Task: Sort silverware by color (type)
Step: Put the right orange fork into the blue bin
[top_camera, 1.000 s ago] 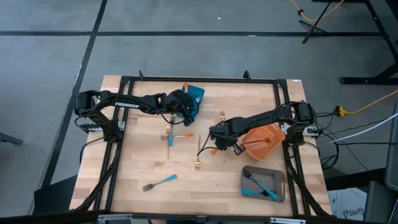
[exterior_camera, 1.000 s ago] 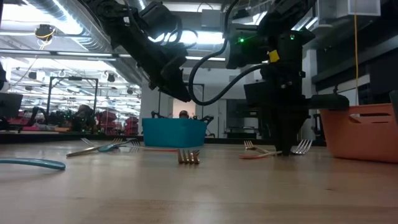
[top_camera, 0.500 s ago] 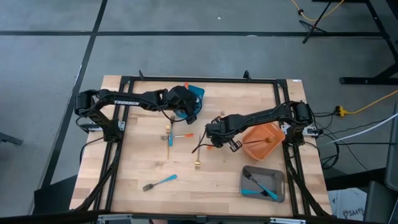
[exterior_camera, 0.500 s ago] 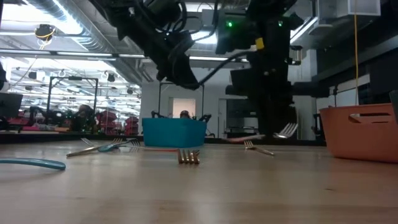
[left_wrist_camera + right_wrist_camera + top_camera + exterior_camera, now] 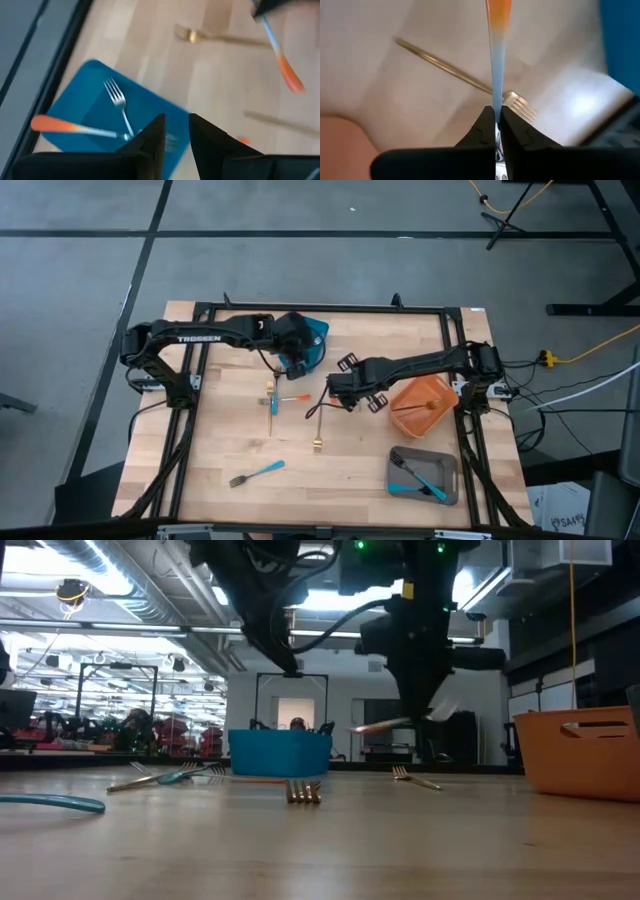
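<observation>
Right gripper (image 5: 496, 124) clamped on orange-handled fork (image 5: 497, 30), held above table (image 5: 240, 450) mid-board | left gripper (image 5: 175, 131) parted, seemingly empty, over blue container (image 5: 85, 112) | gold fork (image 5: 450, 67) lies below.

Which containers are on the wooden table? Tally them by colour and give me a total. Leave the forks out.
Blue plastic container: 1
Orange plastic container: 1
Grey rectangular tray: 1
Total: 3
</observation>
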